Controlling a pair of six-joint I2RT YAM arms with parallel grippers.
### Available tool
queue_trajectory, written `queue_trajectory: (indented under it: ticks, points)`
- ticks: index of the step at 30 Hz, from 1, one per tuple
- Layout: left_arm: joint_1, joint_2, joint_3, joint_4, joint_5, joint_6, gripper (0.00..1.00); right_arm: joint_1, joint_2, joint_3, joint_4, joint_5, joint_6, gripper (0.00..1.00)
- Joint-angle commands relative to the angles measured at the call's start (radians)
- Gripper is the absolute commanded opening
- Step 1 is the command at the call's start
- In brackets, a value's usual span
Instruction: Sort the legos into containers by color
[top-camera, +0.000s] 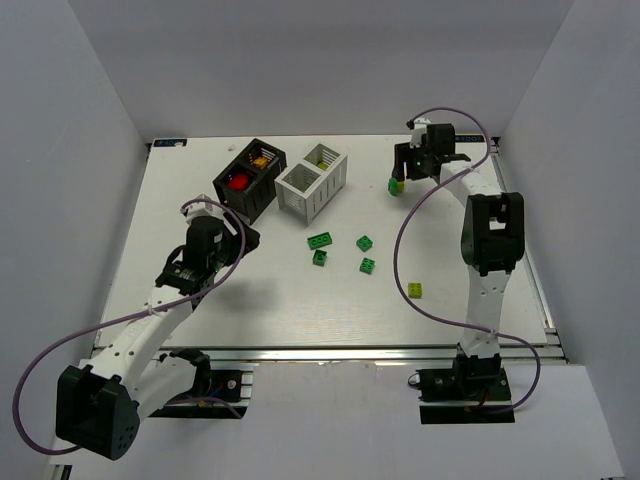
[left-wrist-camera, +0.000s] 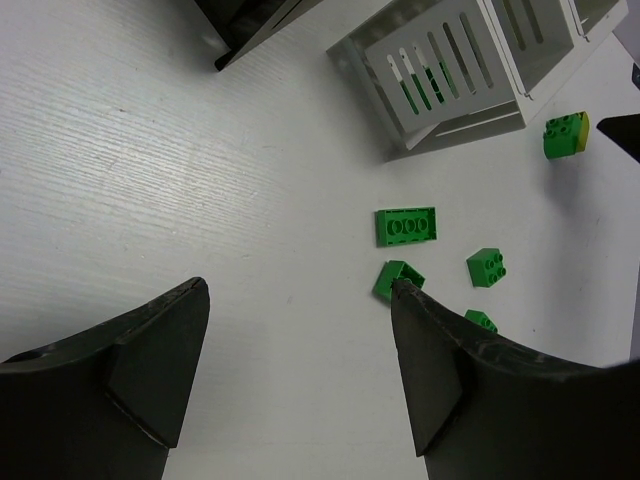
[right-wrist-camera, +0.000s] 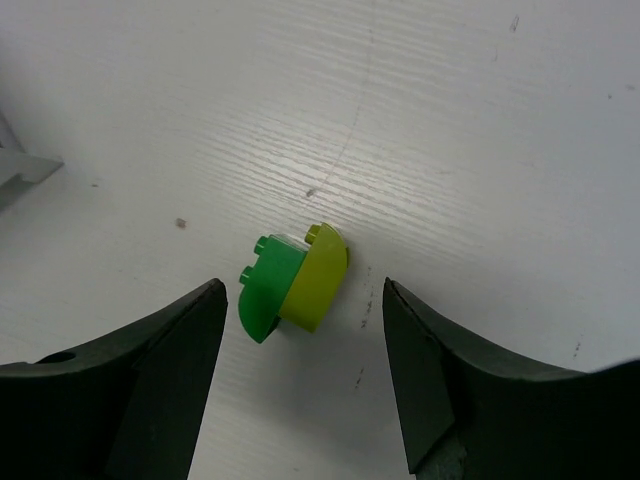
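We record left claw (left-wrist-camera: 298, 300) and right claw (right-wrist-camera: 303, 340) released; four green legos (top-camera: 320, 239) lie loose near two containers (top-camera: 310, 195).

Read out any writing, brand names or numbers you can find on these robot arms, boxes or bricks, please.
No readable text in any view.
The black slatted box, the white slatted box, the green studded bricks, the left arm and the right arm show no print.
A small dark tag at the white table's far left corner is too small to read.
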Motion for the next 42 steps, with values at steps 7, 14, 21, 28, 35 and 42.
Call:
queue_trajectory:
  ticks: [7,14,21,28,35,42]
  points:
    - [0.005,-0.024,-0.012,-0.008,0.003,-0.034,0.82,-0.005,0.065,0.069,-0.011,0.02,0.026,0.74]
    - [0.006,0.023,0.009,0.001,0.017,-0.029,0.82,0.012,0.102,0.083,-0.008,0.001,0.044,0.75]
    - [0.006,0.043,0.009,0.018,0.032,-0.031,0.82,0.026,0.125,0.077,-0.008,0.037,0.044,0.73]
    - [0.006,0.074,0.011,0.067,0.09,-0.032,0.82,0.032,0.118,0.066,-0.008,0.046,0.017,0.54]
    - [0.003,0.143,-0.008,0.292,0.339,-0.078,0.83,0.024,0.027,0.051,-0.018,-0.081,-0.043,0.2]
    - [-0.04,0.237,0.017,0.525,0.511,-0.127,0.83,0.01,-0.306,-0.211,0.038,-0.536,-0.207,0.04]
